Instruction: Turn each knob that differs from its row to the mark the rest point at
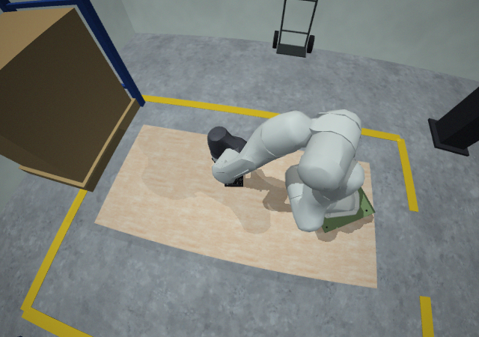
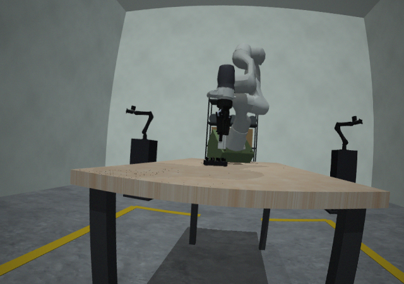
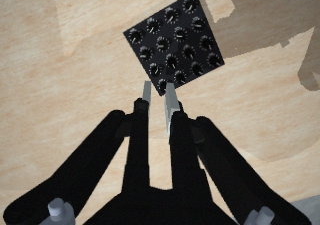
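The black knob box stands on the wooden table, turned at an angle in the wrist view, with four rows of small knobs with white lines. In the top view only a corner of the knob box shows under the arm. My gripper hangs a little above the box, over the corner nearest the wrist camera. Its fingers stand nearly shut with a narrow gap and nothing between them. The knob marks and names are too small to read.
The arm's green base plate sits at the table's right end. A large cardboard box on a blue rack stands off beyond the table's left end. Camera stands flank the table. A hand truck stands by the far wall.
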Controlling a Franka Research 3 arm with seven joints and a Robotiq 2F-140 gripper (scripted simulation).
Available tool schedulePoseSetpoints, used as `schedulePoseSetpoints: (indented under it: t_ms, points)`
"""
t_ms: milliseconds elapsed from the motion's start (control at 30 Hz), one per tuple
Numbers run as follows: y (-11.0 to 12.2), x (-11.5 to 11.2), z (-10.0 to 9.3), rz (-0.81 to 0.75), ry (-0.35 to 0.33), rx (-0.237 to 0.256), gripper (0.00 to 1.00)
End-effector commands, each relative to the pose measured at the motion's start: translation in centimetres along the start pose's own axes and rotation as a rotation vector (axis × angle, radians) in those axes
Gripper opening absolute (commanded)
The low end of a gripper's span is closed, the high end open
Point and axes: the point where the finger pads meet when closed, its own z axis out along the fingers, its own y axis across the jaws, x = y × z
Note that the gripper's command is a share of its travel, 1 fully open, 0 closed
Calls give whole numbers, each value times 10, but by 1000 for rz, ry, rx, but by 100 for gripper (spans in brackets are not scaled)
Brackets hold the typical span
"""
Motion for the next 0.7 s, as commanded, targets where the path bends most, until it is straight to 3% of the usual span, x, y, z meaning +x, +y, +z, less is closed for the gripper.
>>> schedulePoseSetpoints:
  t_ms: [0, 667]
  points:
    - [0, 1, -1, -122, -2, -2, 12]
    - [-3, 7, -4, -516, -3, -3, 12]
